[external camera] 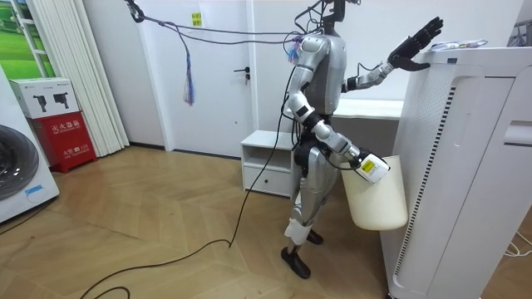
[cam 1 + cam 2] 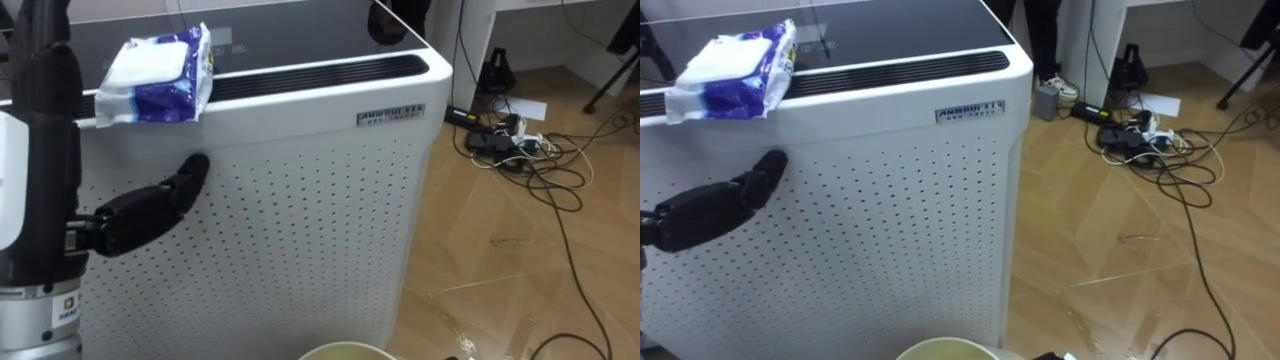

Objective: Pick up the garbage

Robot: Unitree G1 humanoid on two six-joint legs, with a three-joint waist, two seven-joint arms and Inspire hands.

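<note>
While the robot is standing close against the perforated front of the tall white air purifier (image 2: 300, 200), its left hand (image 2: 140, 215) is hovering raised before that front, fingers stretched out and slightly spread, holding nothing. A blue-and-white wipes packet (image 2: 155, 70) is lying on the purifier's top at the front edge, just above the left hand and apart from it. Its right hand (image 1: 368, 165) is sitting low at the rim of a cream bin (image 1: 374, 203) hanging just beside the purifier's front, and how that hand is gripping cannot be told.
</note>
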